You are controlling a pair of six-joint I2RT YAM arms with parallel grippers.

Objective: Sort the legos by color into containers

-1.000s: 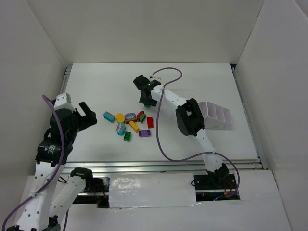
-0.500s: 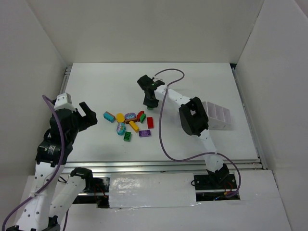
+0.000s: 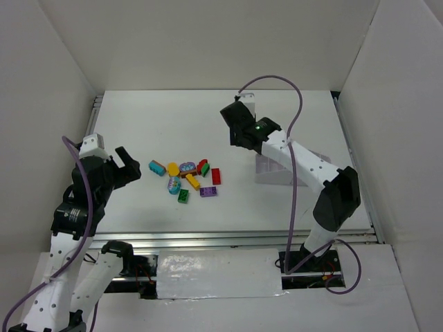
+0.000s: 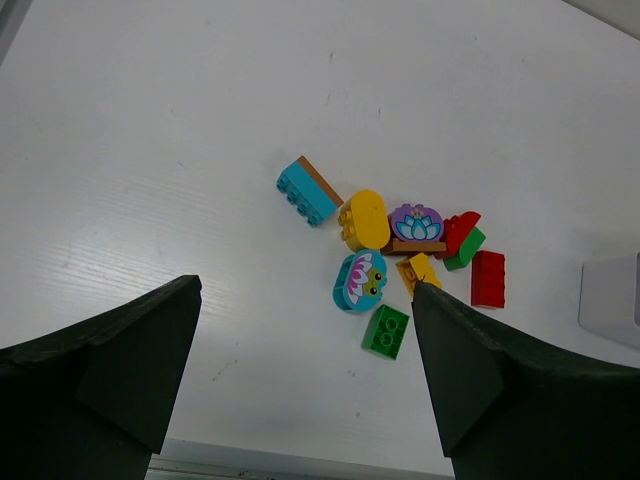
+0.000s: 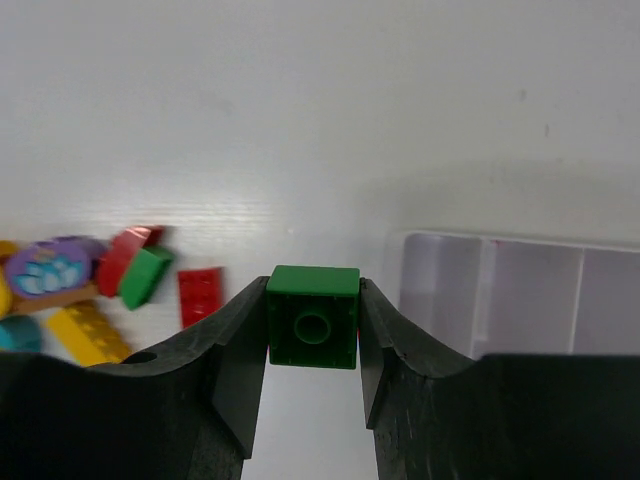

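Green brick (image 5: 313, 318) sits clenched between the jaws of the right gripper (image 5: 313, 300), bottom centre of the wrist frame. The white tray (image 5: 530, 295) lies just right of it on the worktop (image 5: 320, 120); the loose legos (image 5: 120, 280) lie at middle left. The left gripper (image 4: 305, 288) gapes wide, empty.

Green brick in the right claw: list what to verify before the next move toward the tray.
1. Grip: green brick sits squarely in the right claw: ok.
2. Position: brick above the tray: not ok, the tray lies off to one side in the right wrist view.
3. Compartment meant for green: cannot tell.
4. The left claw is open and away from the tray: ok.
5. The loose legos are clear of the way to the tray: ok.
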